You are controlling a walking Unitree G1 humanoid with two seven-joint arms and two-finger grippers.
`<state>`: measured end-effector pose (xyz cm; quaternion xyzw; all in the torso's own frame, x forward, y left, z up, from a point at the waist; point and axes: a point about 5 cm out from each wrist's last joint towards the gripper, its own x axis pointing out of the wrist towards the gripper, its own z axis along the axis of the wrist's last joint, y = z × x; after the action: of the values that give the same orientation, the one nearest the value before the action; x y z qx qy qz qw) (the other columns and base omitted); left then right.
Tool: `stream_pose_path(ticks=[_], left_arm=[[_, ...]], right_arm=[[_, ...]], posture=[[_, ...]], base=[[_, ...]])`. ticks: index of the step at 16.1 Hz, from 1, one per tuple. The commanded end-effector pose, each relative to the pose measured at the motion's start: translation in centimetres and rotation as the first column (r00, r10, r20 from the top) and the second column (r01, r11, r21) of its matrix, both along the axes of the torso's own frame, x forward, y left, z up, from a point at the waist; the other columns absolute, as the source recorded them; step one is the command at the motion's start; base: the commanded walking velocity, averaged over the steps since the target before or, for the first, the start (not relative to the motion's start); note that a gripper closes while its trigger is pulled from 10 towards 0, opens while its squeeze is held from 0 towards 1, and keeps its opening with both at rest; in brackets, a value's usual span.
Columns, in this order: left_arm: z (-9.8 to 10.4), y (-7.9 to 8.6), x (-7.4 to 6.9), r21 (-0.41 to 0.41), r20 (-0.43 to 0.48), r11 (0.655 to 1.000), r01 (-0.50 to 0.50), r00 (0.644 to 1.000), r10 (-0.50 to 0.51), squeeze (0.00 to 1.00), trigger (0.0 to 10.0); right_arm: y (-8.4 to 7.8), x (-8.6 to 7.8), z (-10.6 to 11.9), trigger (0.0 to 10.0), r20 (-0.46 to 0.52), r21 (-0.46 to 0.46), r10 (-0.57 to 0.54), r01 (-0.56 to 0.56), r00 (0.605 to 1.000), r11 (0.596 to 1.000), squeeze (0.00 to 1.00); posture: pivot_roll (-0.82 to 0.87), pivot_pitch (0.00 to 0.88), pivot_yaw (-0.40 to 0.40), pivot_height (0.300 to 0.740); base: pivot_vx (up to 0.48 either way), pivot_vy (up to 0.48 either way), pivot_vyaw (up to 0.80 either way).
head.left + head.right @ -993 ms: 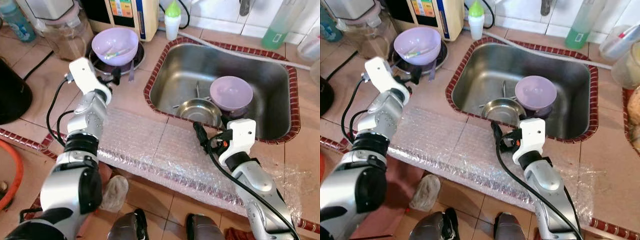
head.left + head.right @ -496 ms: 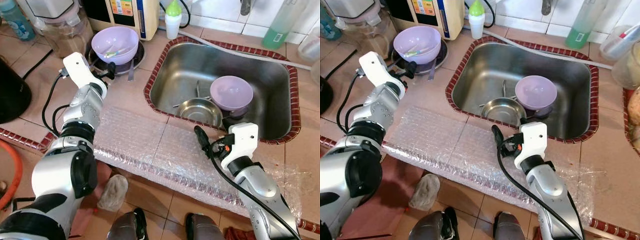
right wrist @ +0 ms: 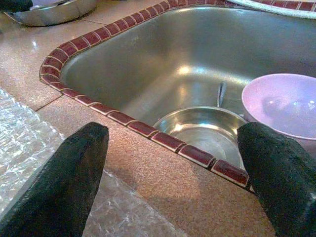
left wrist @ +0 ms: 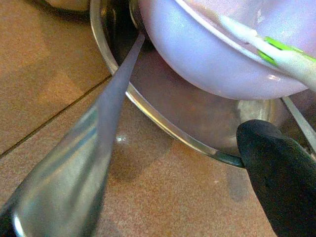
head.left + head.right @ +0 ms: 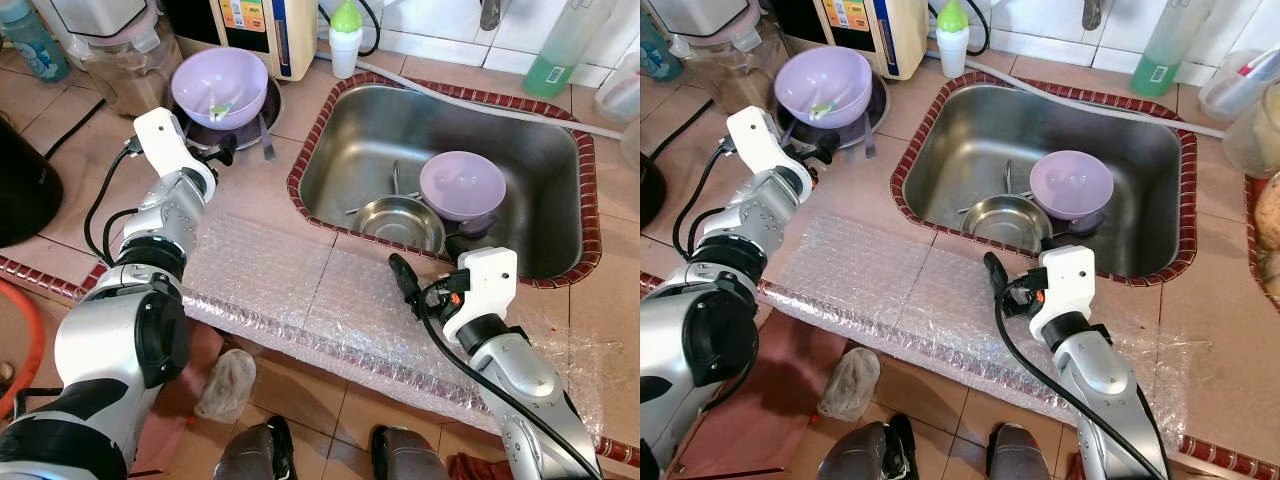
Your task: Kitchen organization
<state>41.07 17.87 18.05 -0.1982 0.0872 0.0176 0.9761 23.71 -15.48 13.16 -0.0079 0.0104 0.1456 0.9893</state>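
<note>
Here I count two lilac bowls: one [image 5: 219, 88] at upper left on a steel plate [image 5: 262, 108], holding a white-green utensil [image 5: 220, 106], the other [image 5: 462, 186] in the sink [image 5: 345, 150] at centre right, beside one steel bowl [image 5: 402, 224]. My left gripper [image 5: 222, 150] reaches the plate's rim; whether its jaws grip anything I cannot tell. My right gripper [image 3: 173, 170] hovers with fingers wide at the sink's near edge. Bubble wrap [image 5: 280, 285] covers the counter across the lower middle.

Behind the sink [image 5: 560, 150]: a green-capped bottle [image 5: 345, 38] and a green soap bottle [image 5: 560, 50]; bubble wrap [image 5: 300, 290] lies before it.
</note>
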Motion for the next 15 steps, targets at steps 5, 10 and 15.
stream_pose_path(ticks=[5,10,15], left_arm=[[-1.4,1.0,-0.6,0.026,-0.087,0.999,0.044,0.995,-0.042,0.00,10.0],[-1.3,2.3,-1.2,0.052,-0.102,0.996,0.074,0.992,-0.068,0.00,10.0],[-1.6,2.6,-2.1,0.064,-0.122,0.993,0.104,0.988,-0.095,0.00,10.0]], right_arm=[[0.4,0.4,-0.7,10.0,-0.033,0.001,0.007,-0.007,0.999,1.000,0.00],[1.9,0.6,0.6,10.0,0.022,0.042,0.154,-0.155,0.988,0.987,0.00],[2.6,1.2,1.9,10.0,0.078,0.054,0.207,-0.212,0.975,0.976,0.00]], posture=[[-0.23,0.197,0.087,0.740],[-0.20,0.179,0.086,0.740],[-0.18,0.165,0.087,0.740]], base=[[0.000,0.000,0.00],[0.000,0.000,0.00],[0.000,0.000,0.00]])
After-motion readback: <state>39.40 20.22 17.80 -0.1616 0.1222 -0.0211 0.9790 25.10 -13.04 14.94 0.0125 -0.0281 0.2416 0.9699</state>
